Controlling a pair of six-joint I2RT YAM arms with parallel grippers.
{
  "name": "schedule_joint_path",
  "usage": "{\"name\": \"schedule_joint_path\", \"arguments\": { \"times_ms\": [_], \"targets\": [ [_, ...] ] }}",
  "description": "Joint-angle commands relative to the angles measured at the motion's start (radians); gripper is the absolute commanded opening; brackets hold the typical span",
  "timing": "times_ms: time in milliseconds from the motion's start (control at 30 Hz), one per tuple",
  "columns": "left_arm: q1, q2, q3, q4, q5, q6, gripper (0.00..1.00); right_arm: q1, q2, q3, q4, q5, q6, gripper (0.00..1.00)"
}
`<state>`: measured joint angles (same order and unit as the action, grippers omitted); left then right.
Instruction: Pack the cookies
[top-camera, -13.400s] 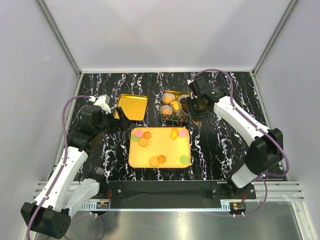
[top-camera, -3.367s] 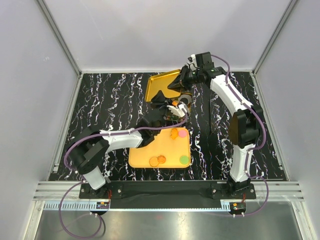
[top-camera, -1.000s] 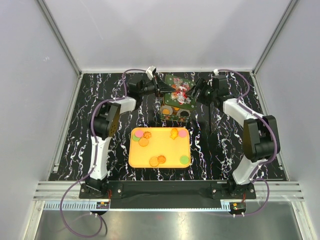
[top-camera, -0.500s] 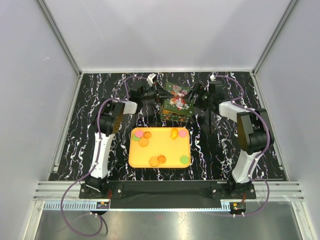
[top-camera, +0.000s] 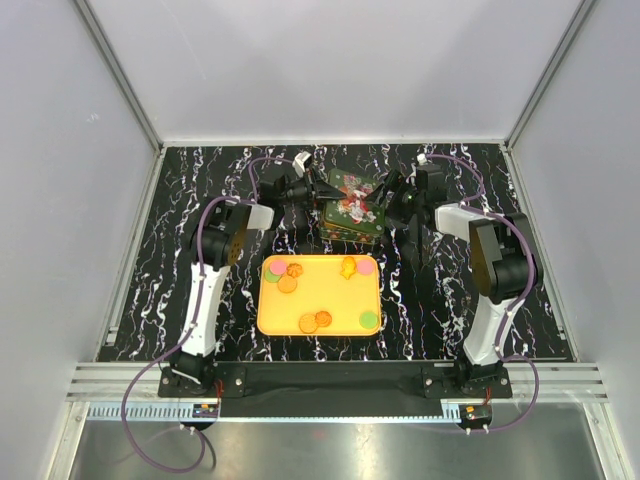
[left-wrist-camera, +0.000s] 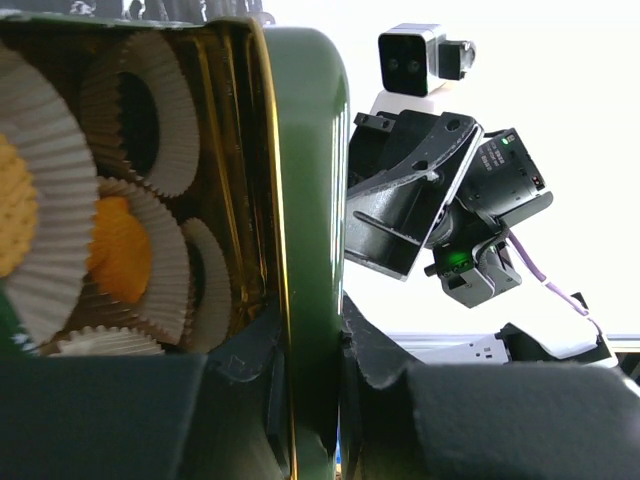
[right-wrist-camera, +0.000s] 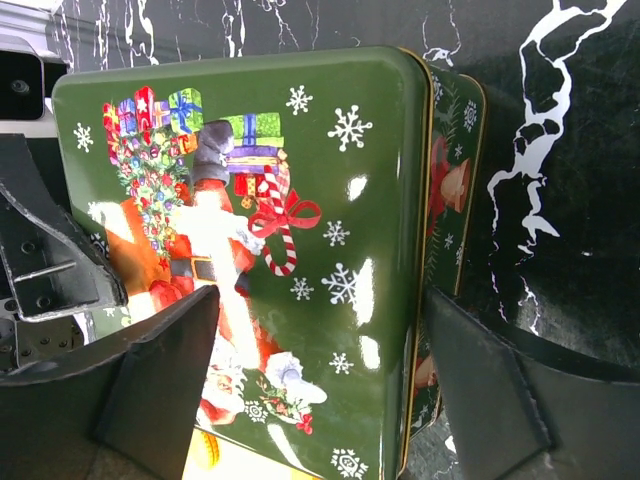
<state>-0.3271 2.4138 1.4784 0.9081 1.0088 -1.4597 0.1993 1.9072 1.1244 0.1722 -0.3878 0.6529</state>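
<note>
Cookies lie scattered on the yellow tray in the middle of the black marbled table. A green one overlapped by a pink one and two orange ones sit at its far left corner. An orange and a pink one are at the far right, two touching orange ones lie near the front edge, and a single green one is at the near right corner. More cookies sit in the green Christmas tin just beyond the tray. The left wrist view shows an orange one and a pale dotted one there, each in a white crinkled paper cup.

The lid, green with a Santa, presents and snowflakes, is over the tin but not seated. On the left arm's side the cups show beside its rim, and in the right wrist view the tin's pictured side wall shows past the lid's right edge.

The left gripper is pinched tight on the lid's rim, one finger on the gold inside and one on the green outside. The right gripper faces it from the opposite side with its jaws spread wide astride the lid's near edge. Whether its fingers press on the lid I cannot tell; nothing looks clamped between them
</note>
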Motion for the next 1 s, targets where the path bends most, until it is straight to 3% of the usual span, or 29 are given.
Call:
{"name": "schedule_joint_path", "arguments": {
  "times_ms": [0,300,433,967],
  "targets": [
    [0.016,0.005,0.003,0.069,0.027,0.004,0.19,0.008,0.012,0.012,0.055,-0.022,0.008,0.88],
    [0.031,-0.001,-0.006,0.074,0.025,0.007,0.38,0.008,0.023,0.012,0.055,-0.022,0.010,0.82],
    [0.046,-0.008,-0.021,0.066,0.016,0.010,0.41,0.006,0.027,0.012,0.052,-0.022,0.007,0.81],
    [0.125,-0.056,-0.084,0.005,0.019,0.058,0.40,0.008,0.046,0.012,0.047,-0.023,0.001,0.80]
  ]
}}
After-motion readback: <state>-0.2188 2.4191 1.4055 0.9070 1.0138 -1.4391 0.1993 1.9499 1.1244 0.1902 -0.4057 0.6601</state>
